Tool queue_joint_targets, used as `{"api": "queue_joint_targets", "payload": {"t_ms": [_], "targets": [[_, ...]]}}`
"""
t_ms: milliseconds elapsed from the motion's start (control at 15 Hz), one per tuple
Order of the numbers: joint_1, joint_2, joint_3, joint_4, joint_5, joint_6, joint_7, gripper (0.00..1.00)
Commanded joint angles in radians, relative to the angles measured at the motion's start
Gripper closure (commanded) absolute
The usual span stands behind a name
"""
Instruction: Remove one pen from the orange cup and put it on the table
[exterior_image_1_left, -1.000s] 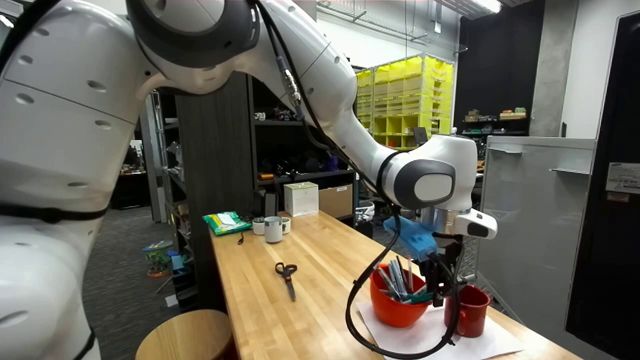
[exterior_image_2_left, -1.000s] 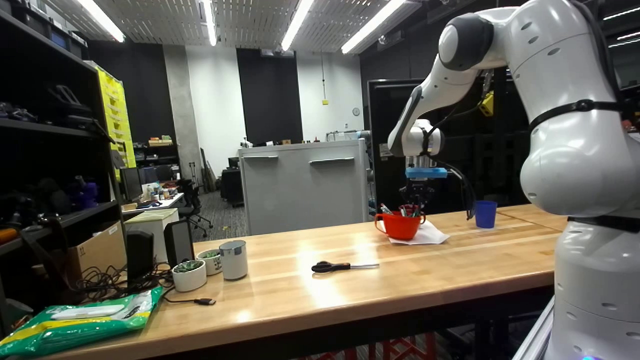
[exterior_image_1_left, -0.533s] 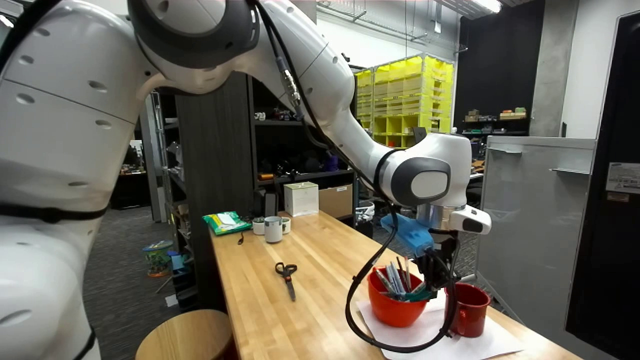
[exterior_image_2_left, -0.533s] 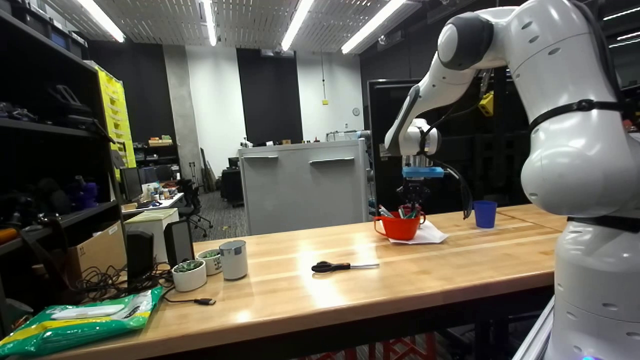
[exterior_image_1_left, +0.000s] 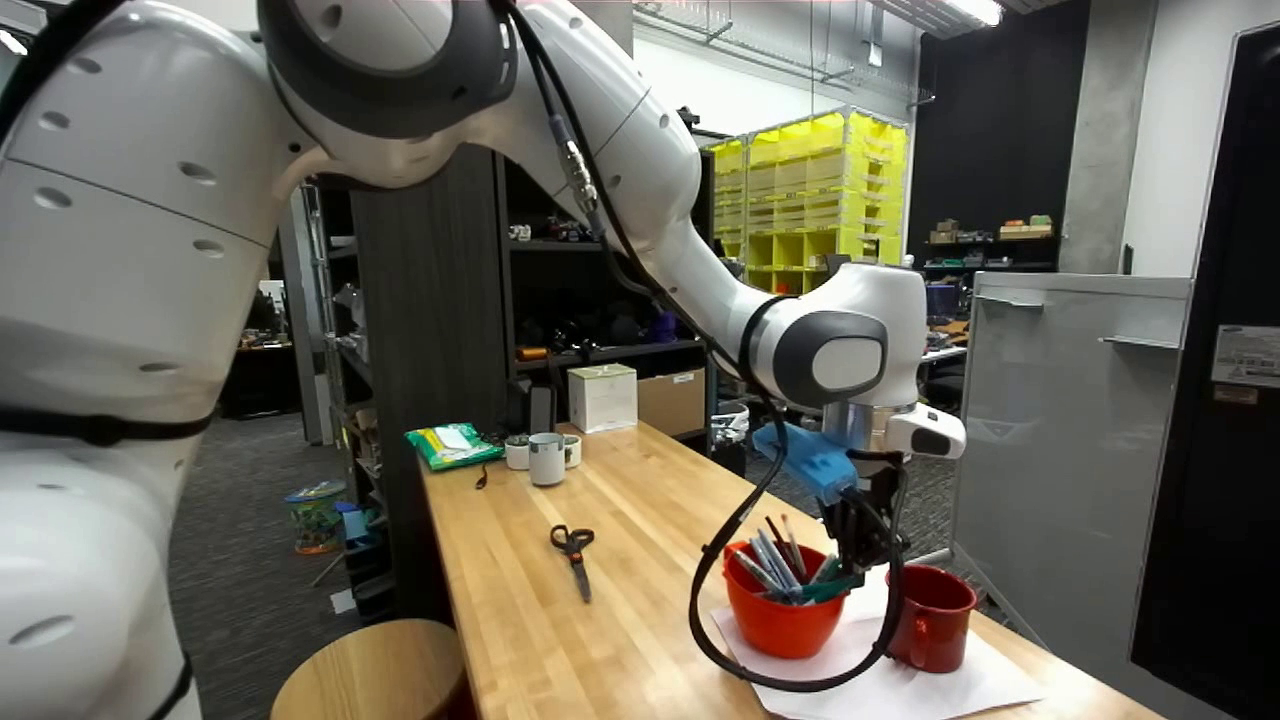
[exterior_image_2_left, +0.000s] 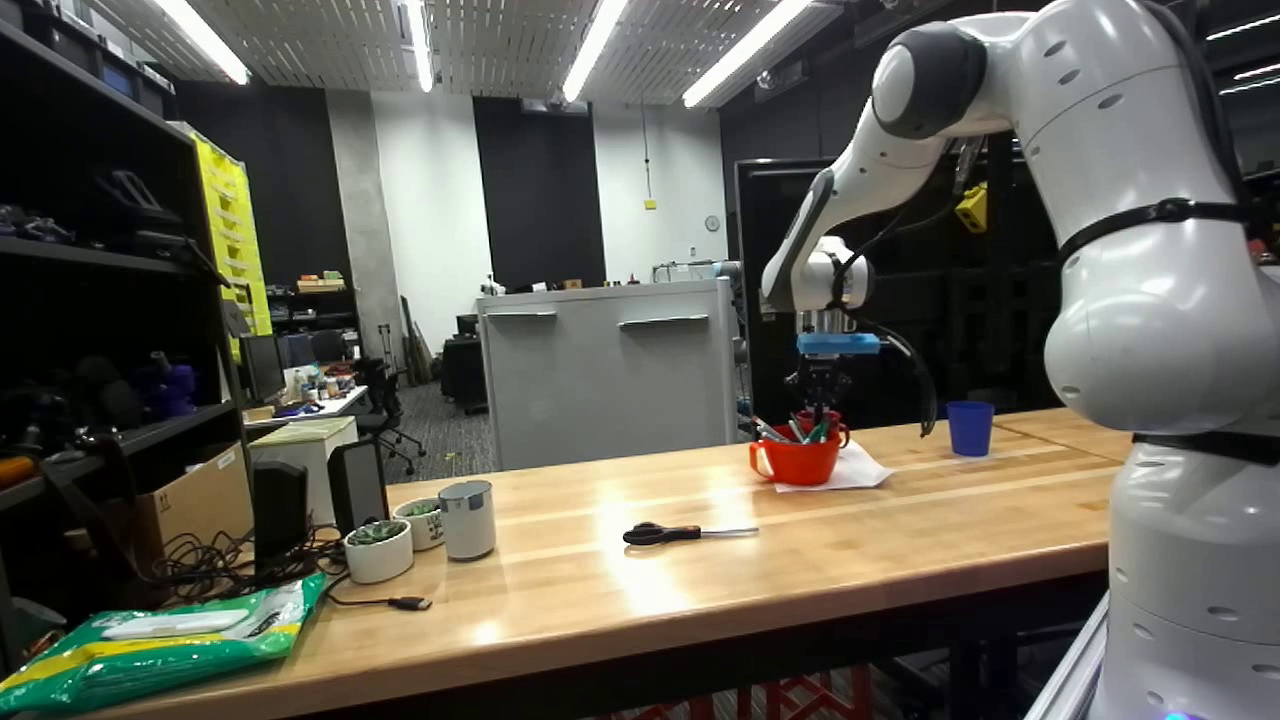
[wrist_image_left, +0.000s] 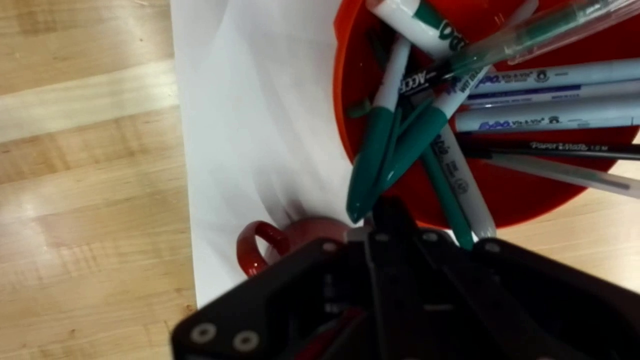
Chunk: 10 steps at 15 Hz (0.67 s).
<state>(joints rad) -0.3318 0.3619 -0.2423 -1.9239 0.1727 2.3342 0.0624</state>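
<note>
Closed gripper (exterior_image_1_left: 855, 577) at the rim of the orange cup (exterior_image_1_left: 785, 625)

Tool state. The jaws are closed, with the fingertips at the rim of the orange cup, beside the ends of green-capped markers (wrist_image_left: 372, 155) that overhang it. Whether a cap is caught between the fingertips cannot be determined from the wrist view.

Task item. The pen (wrist_image_left: 560, 172), thin and pale, is in the orange cup. It slants across the rim, apart from the fingertips. A black pen (wrist_image_left: 570, 148) lies just beside it, followed by light-blue markers (wrist_image_left: 590, 114) set side by side. A clear-barrelled pen (wrist_image_left: 520, 41) lies across the top of other contents.

Support. The orange cup rests on a white sheet (wrist_image_left: 230, 125), which lies on the table (exterior_image_2_left: 560, 570). A darker red mug (exterior_image_1_left: 950, 630) stands on the same sheet, just beside the orange cup.

Surrounding items. Scissors (exterior_image_2_left: 690, 533) with black handles lie on the table, well apart from the orange cup in both exterior views. In an exterior view, a blue cup (exterior_image_2_left: 970, 430) stands between the white sheet and the base of the arm (exterior_image_2_left: 1150, 380). A grey-and-white mug (exterior_image_2_left: 467, 525) stands near small potted plants (exterior_image_2_left: 378, 555).
</note>
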Motion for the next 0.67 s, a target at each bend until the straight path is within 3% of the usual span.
{"api": "queue_joint_targets", "payload": {"t_ms": [0, 600], "targets": [[0.016, -0.032, -0.001, -0.031, -0.019, 0.006, -0.001, 0.64], [0.034, -0.067, -0.018, -0.061, -0.048, -0.003, 0.043, 0.02]]}}
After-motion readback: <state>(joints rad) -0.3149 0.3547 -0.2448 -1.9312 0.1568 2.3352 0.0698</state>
